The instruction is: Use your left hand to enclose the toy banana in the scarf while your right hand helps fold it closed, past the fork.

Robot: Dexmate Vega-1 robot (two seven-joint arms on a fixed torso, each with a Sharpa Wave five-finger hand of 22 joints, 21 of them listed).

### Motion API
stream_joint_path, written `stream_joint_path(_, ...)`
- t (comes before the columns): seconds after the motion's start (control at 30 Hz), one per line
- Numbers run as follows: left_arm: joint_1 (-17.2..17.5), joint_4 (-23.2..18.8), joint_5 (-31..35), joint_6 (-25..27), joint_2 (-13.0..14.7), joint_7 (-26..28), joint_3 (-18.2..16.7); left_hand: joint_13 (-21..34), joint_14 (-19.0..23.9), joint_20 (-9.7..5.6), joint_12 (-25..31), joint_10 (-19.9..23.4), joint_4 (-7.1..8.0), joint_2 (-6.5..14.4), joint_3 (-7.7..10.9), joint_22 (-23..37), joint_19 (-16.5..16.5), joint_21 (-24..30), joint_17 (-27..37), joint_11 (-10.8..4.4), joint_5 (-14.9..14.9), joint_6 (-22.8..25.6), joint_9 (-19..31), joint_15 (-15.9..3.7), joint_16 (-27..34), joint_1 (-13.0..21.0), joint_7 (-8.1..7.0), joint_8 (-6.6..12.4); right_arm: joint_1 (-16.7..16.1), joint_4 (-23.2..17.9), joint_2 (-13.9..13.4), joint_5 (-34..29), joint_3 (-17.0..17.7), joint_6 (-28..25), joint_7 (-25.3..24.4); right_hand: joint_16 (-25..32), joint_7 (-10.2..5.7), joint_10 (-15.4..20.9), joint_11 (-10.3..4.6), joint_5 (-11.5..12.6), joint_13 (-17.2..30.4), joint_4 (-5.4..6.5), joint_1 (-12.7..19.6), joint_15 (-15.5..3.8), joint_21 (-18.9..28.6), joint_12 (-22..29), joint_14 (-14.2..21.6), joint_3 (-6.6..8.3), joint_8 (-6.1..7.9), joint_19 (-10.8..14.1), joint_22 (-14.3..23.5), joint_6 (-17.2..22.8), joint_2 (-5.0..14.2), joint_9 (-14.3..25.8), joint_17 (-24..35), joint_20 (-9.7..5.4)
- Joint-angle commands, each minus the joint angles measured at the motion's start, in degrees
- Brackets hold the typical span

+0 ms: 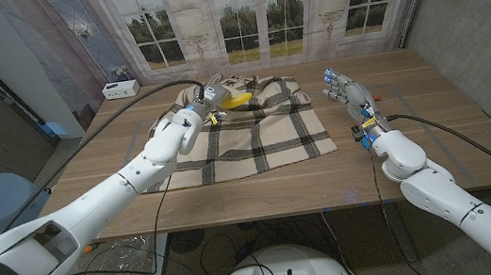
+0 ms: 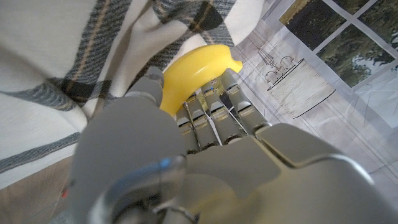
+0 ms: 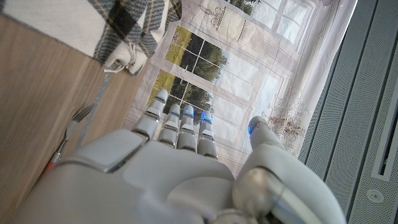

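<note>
The plaid scarf lies spread on the wooden table, bunched along its far edge. My left hand is over that far edge and grips the yellow toy banana. In the left wrist view the banana curves between my thumb and fingers, with scarf folds right beside it. My right hand is to the right of the scarf, open and holding nothing. A fork with a red handle lies on the table by my right hand.
A small white box sits at the table's far left corner. A curtain with a printed window scene hangs behind the table. Bare wood lies to the right of my right hand.
</note>
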Motion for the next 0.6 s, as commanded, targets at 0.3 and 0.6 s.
stream_joint_path(0.3, 1.8, -7.2, -0.4, 0.1, 3.4, -7.3, -1.3, -1.6, -6.9, 1.04, -3.7, -6.6, 1.59, -4.2, -3.73, -0.5, -3.5, -1.6, -1.7, 0.98, 1.3, -8.8, -0.3, -2.51, 0.5, -6.7, -0.54, -0.31, -2.1, -9.5, -5.9, -5.3, 0.2, -13.6, -5.3, -0.4, -0.31, 0.8, -0.54, 0.7, 0.1, -1.73, 2.1, -0.39, -0.1, 0.2, 0.6, 0.85, 0.27, 0.2, 0.3, 1.0, -0.36, 0.2, -0.2, 0.11)
stream_joint_path(0.6, 7.0, -14.4, -3.3, 2.3, 6.1, -9.9, -5.5, -2.2, -5.7, 1.43, -2.9, -4.4, 3.62, -5.2, -6.06, -0.5, -3.5, -2.0, -2.0, 1.44, 1.8, -7.3, -0.4, -2.29, 1.5, -11.6, 0.0, 0.66, -2.1, -14.9, -11.7, -6.5, 0.1, -22.9, -3.7, -0.6, -0.74, 1.4, -1.27, 1.2, 0.1, -3.17, 4.4, -0.5, -0.3, 0.2, 0.8, 2.0, 0.48, -0.1, 0.3, 1.9, -0.11, 0.1, -0.4, 0.03)
